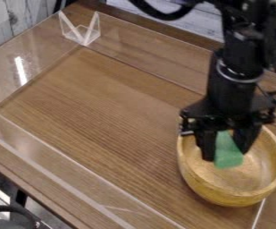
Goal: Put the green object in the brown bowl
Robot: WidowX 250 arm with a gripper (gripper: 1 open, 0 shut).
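Observation:
The green object (230,150), a light-green block, hangs upright between the black fingers of my gripper (229,146), which is shut on it. It is held just above the inside of the brown bowl (204,179), a large round wooden bowl at the right front of the table. The black arm comes down from the top right and hides the bowl's far rim.
Clear acrylic walls (78,29) border the wooden tabletop (92,98) at the back left and along the front left edge. The red round toy is hidden behind the arm.

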